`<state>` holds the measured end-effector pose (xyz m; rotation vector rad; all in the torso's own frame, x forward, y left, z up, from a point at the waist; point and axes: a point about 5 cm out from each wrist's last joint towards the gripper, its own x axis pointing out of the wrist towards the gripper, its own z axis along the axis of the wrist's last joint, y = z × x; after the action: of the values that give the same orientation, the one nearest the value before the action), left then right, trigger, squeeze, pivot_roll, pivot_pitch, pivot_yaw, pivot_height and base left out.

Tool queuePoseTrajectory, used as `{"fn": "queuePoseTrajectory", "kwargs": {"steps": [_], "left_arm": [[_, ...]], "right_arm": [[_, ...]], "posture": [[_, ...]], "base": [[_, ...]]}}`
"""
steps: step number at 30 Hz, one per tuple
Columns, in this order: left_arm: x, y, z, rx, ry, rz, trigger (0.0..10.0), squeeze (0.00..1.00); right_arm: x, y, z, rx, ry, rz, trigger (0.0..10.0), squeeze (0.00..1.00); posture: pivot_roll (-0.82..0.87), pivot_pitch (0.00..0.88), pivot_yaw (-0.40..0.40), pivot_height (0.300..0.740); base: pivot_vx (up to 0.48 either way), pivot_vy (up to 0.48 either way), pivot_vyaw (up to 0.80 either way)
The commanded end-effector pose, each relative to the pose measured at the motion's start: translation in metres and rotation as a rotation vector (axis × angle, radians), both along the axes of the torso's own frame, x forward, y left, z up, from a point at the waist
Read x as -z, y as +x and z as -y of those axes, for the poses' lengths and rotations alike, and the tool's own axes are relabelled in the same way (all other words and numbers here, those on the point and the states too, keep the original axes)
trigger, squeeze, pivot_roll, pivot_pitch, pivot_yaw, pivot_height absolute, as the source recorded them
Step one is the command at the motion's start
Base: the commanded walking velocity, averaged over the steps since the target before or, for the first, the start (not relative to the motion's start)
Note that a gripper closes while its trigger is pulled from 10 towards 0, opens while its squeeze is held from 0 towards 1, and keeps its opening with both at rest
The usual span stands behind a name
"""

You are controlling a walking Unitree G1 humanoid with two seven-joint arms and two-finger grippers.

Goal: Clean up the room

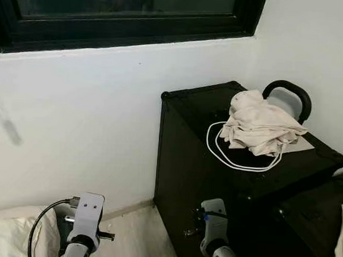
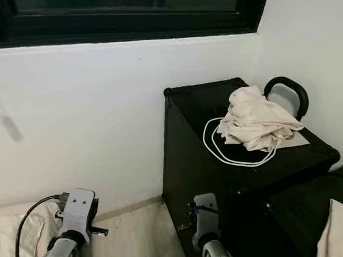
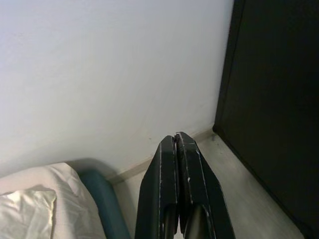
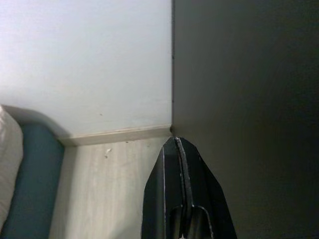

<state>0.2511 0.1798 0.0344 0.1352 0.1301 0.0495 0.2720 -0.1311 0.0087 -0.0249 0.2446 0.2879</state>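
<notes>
— Where's the thing to tidy?

— I see a crumpled beige cloth (image 1: 262,124) heaped on top of the black case (image 1: 198,164), lying over a loop of white cable (image 1: 239,161). Just behind the cloth a black handle (image 1: 291,91) arches up. The case stands in the corner, against the white wall (image 1: 73,129) under the window (image 1: 120,10).

— And the arms?

— Both low, by the case and well below its top. My left pincer (image 3: 180,149) is clenched on nothing, aimed at the skirting beside the case; my right pincer (image 4: 177,149) is clenched and empty too.

— Progress?

— I'd judge hardly begun: cloth and cable are untouched, and bedding (image 1: 10,235) lies on something blue-green, away from the case.
</notes>
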Motion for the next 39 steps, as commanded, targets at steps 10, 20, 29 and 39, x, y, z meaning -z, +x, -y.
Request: {"fn": "queuePoseTrajectory", "kwargs": {"steps": [10,20,29,39], "left_arm": [[0.006,-0.002,-0.003,-0.022,0.009,-0.032,10.0,0.0],[0.004,-0.002,-0.008,-0.04,0.016,-0.024,10.0,0.0],[0.004,-0.003,-0.007,-0.042,0.016,-0.023,10.0,0.0],[0.004,-0.003,-0.007,-0.037,0.013,-0.021,10.0,0.0]], "right_arm": [[-0.007,0.014,0.017,0.018,-0.025,0.0,10.0,0.0],[-0.023,0.03,0.042,0.032,-0.032,0.035,10.0,0.0],[-0.024,0.031,0.051,0.056,-0.032,0.037,10.0,0.0],[-0.019,0.026,0.07,0.154,-0.04,0.021,10.0,0.0]], "posture": [[-0.03,0.109,-0.032,0.74],[-0.02,0.113,-0.035,0.74],[-0.02,0.11,-0.036,0.74],[-0.01,0.101,-0.036,0.74]], "base": [[0.0,0.0,0.0],[0.0,0.0,0.0],[0.0,0.0,0.0],[0.0,0.0,0.0]]}}
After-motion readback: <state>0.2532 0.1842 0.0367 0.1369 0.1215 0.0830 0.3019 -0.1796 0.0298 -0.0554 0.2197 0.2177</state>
